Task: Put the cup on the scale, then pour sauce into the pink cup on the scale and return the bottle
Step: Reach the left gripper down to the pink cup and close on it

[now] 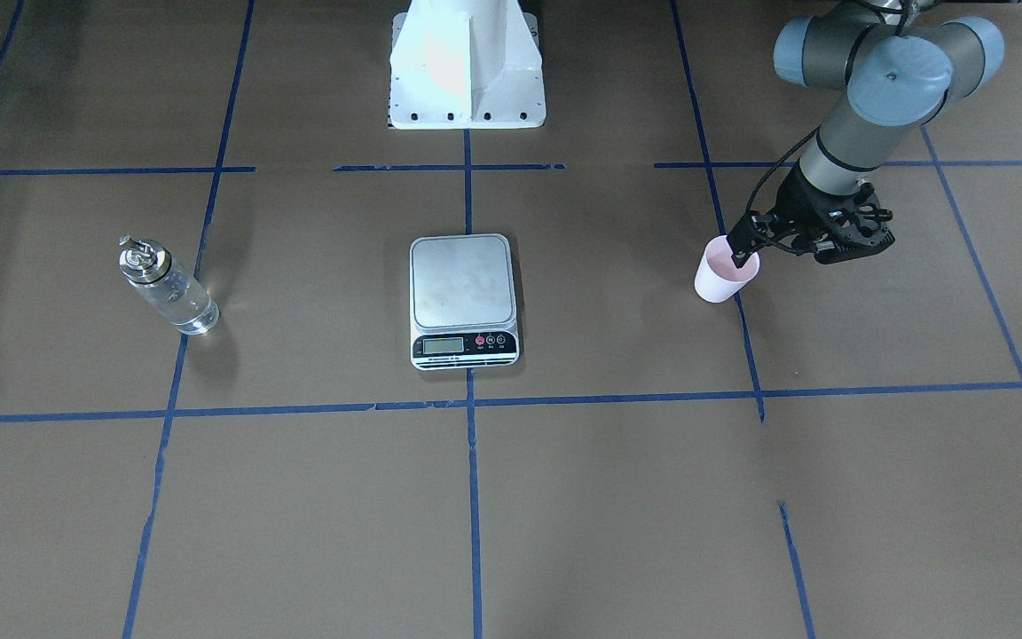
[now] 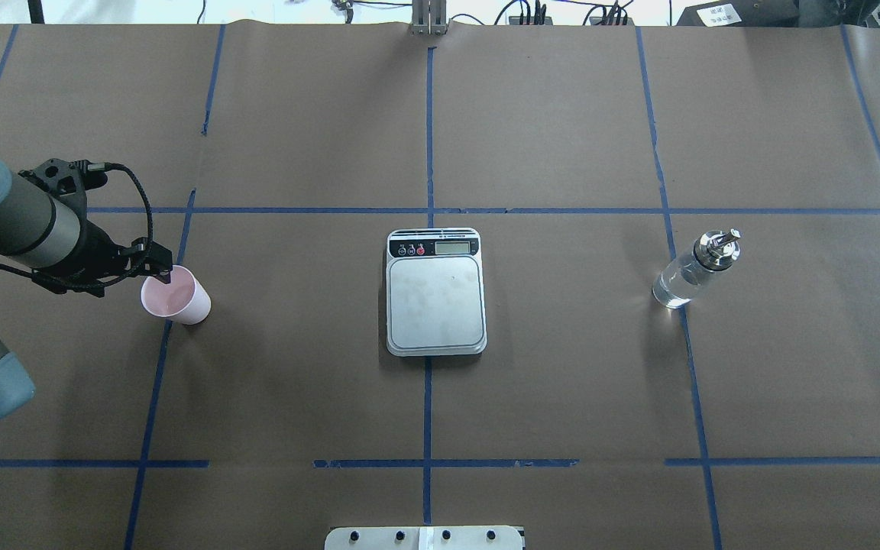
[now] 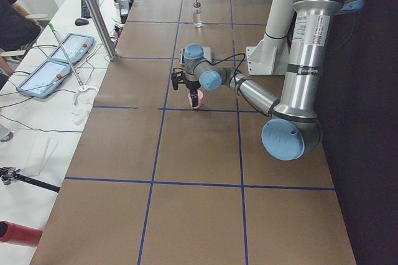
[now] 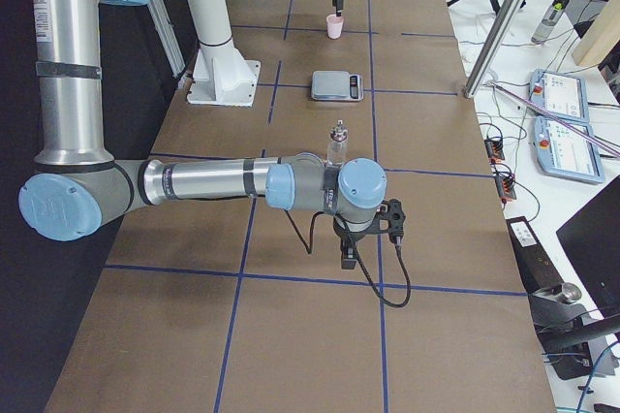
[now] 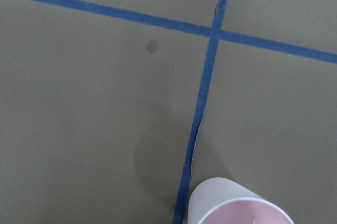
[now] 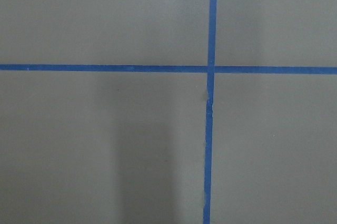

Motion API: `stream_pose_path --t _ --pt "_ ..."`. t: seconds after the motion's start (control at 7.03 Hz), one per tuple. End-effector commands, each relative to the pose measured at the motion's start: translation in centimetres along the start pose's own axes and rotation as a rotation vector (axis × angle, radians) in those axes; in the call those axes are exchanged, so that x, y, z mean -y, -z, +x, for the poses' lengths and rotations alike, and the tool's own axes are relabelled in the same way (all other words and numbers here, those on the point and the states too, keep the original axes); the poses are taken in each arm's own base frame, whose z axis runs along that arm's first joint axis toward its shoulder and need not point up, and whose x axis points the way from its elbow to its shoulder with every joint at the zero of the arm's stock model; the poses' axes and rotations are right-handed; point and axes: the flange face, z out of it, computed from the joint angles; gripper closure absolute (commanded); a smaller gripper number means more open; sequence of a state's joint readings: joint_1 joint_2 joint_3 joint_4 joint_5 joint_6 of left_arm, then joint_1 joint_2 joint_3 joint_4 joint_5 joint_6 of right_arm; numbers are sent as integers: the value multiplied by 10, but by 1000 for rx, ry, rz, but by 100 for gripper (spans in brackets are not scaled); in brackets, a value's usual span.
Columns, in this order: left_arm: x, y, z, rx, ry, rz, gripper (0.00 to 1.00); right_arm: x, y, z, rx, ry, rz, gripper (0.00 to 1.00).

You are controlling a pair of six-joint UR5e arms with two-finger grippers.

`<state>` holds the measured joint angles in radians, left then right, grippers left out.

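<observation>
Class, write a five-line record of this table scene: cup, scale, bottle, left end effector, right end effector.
cup: pink, upright on the table, robot's left side
scale: table centre, platform bare
bottle: upright, robot's right side, nothing touching it
left end effector: at the cup's rim; grip unclear
right end effector: over bare table, apart from the bottle; open or shut unclear

— How much of the cup (image 5: 238, 209) shows in the left wrist view?
— Only a slice of rim and wall. The bottom edge cuts off the rest.
— Is the left gripper (image 1: 742, 257) pinching it?
— It sits at the rim, but whether the fingers press the wall is too small to tell.
— And the right gripper (image 4: 347, 258)?
— It's seen from the side only, so its spread is unclear.
— What does the scale (image 1: 464, 297) read?
— The digits are too small to make out.
</observation>
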<state>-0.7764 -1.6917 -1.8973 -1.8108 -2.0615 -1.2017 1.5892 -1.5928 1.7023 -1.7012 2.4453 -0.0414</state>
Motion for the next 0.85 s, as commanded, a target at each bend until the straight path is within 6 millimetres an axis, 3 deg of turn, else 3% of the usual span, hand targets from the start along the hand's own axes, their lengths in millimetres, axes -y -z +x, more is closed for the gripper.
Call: stream_pose_path --t 0.0,0.28,0.71 --pt "-8 -7 4 3 -9 -14 2 0 0 0 0 1 1 0" --pt "-10 -14 3 14 -9 -24 15 2 2 -2 1 4 4 0" --pt "-8 -18 6 15 -9 -27 50 3 3 -4 3 8 7 0"
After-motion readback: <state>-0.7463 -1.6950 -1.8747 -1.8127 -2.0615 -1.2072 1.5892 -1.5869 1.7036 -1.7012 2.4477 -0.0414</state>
